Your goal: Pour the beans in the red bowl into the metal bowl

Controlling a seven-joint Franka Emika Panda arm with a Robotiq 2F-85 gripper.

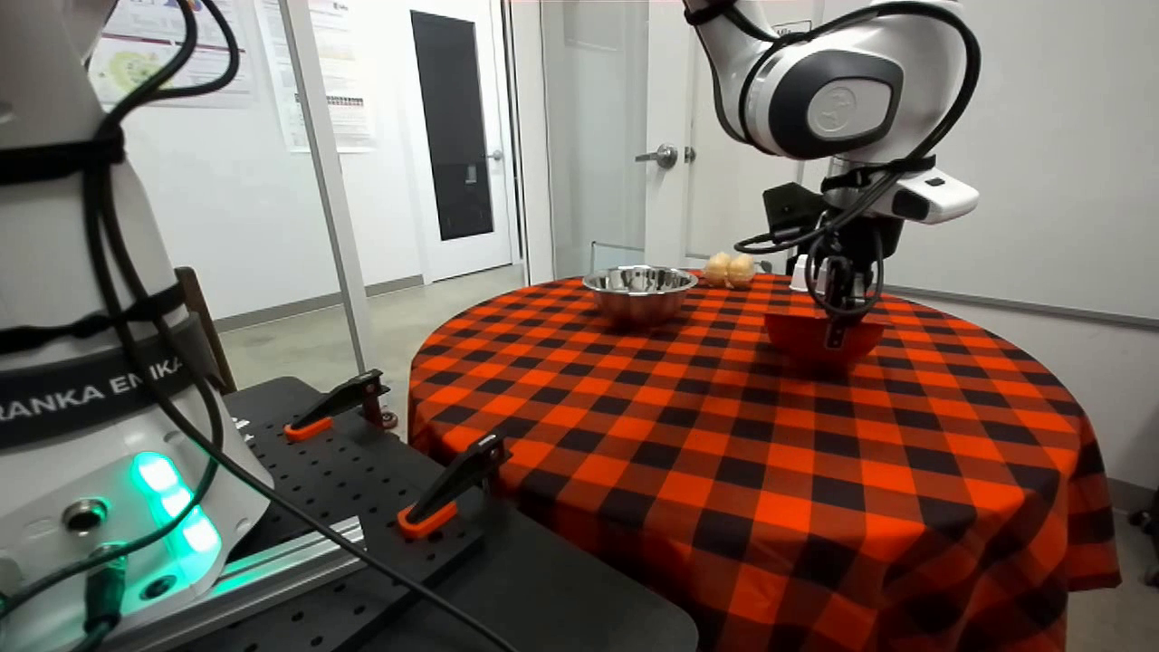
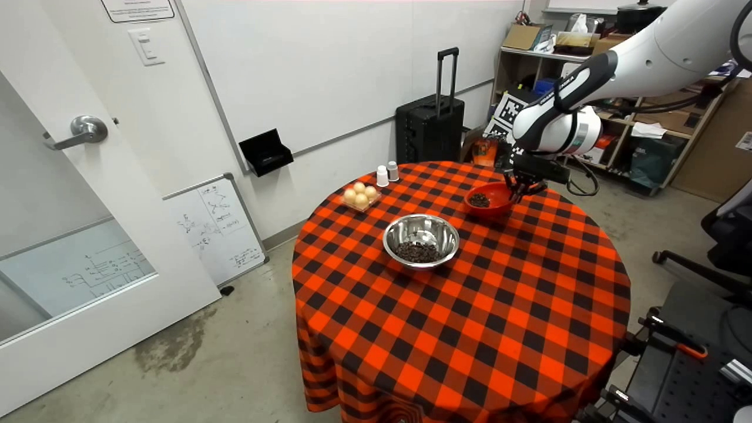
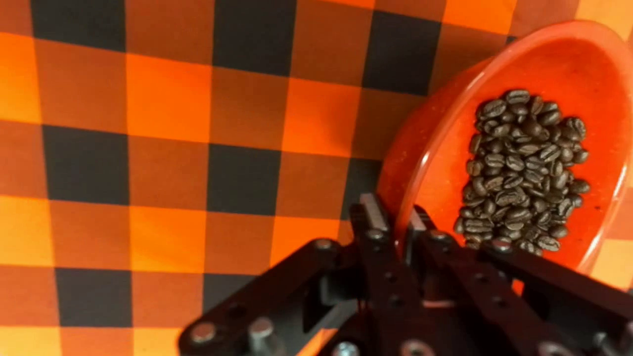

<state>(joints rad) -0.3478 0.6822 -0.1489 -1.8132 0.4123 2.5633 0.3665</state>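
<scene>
The red bowl (image 1: 790, 337) is at the far part of the round table; it also shows in an exterior view (image 2: 499, 205) and the wrist view (image 3: 601, 69). Dark beans (image 3: 526, 173) lie in it, also seen in an exterior view (image 2: 479, 200). My gripper (image 3: 394, 213) is shut on the red bowl's rim, one finger outside and one inside the wall. The gripper also shows in both exterior views (image 1: 838, 331) (image 2: 518, 195). Whether the bowl touches the cloth is unclear. The metal bowl (image 2: 433, 228) stands upright nearby, also seen in an exterior view (image 1: 640, 303), with beans (image 2: 418, 252) inside.
A checkered red and black cloth (image 1: 688, 444) covers the round table. Pale egg-like balls (image 2: 360, 195) sit in a clear tray near the edge. A white shaker (image 2: 382, 177) and a grey-topped shaker (image 2: 393, 171) stand beside them. Clamps (image 1: 453, 484) sit on the robot's bench.
</scene>
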